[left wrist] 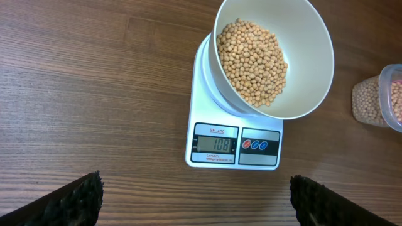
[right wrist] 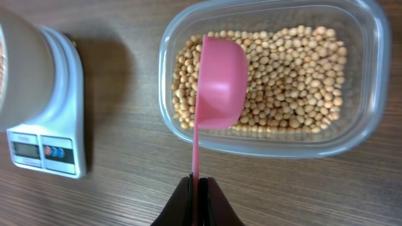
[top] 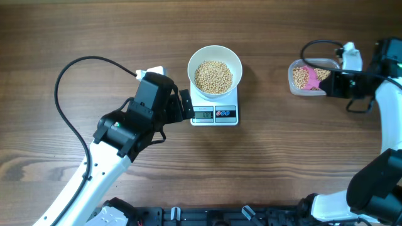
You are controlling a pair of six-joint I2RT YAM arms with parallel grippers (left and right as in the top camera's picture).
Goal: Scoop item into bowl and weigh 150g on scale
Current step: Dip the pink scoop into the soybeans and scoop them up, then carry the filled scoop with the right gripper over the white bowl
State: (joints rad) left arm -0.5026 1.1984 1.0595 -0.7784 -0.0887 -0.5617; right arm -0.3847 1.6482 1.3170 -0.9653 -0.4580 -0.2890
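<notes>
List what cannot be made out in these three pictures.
- Overhead: the scale display is too small to read clearly.
- Right wrist: the pink scoop hides its own inside, so its load is unseen.
- Left wrist: the bottom edge cuts off the left gripper; the right edge cuts the clear container.

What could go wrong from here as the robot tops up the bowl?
The right gripper pinches the pink scoop only at its handle end; loaded, it could twist and spill beans. The scale appears to read 108, so a heaped scoop might overshoot. The open left gripper sits beside the scale; a nudge could disturb the reading.
</notes>
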